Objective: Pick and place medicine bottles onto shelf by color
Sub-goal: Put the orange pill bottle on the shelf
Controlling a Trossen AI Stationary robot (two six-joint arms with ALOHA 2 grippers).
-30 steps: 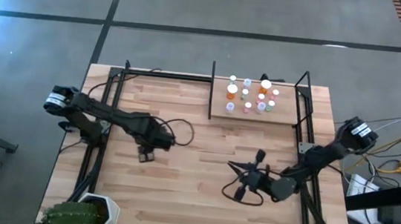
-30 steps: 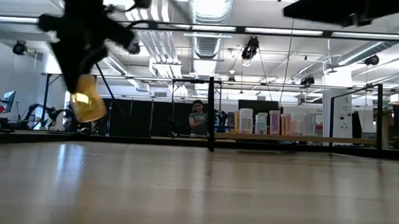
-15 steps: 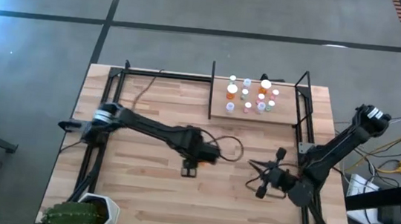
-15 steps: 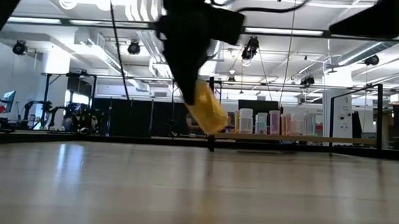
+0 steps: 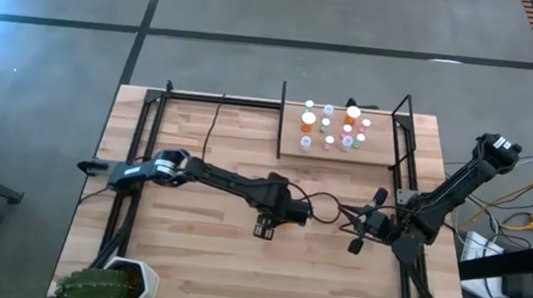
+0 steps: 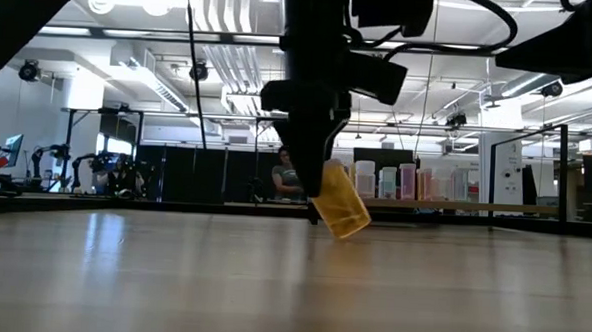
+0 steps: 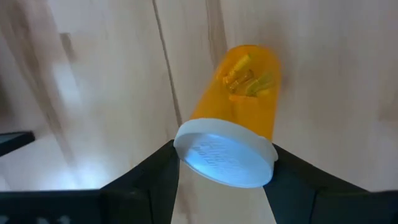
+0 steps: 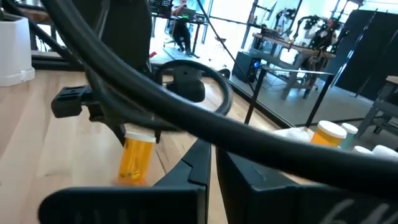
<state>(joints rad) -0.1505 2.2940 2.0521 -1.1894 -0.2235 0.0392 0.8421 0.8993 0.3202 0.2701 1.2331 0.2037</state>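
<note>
My left gripper (image 5: pixel 263 228) is over the middle of the table, shut on an orange medicine bottle (image 7: pixel 239 93) with a white cap. The bottle also shows in the low view (image 6: pixel 340 214) and the right wrist view (image 8: pixel 135 160). Several more bottles (image 5: pixel 333 126) stand upright on the shelf (image 5: pixel 375 158) at the far right, a light board between black rods; they also show in the low view (image 6: pixel 395 180). My right gripper (image 5: pixel 358 223) is shut and empty, to the right of the left gripper. My left gripper pinches the bottle at its cap end (image 7: pixel 186 146) between its two fingers (image 7: pixel 152 177), one on each side. The fingers point down from above. The bottle hangs below them, tilted, its base (image 6: pixel 348 231) lowest and close over the table; whether it touches the wood I cannot tell.
A black cable (image 5: pixel 320 206) loops between the two grippers. A potted green plant (image 5: pixel 108 286) stands at the near left corner. Black frame rods (image 5: pixel 137 155) run along the table's left and right sides. A person (image 6: pixel 288 176) shows in the room beyond.
My left gripper has carried the orange bottle from the table's left part toward the right, to the middle, and has come down; the bottle now hangs lower and tilted. My right gripper has drawn back toward the table's right edge.
</note>
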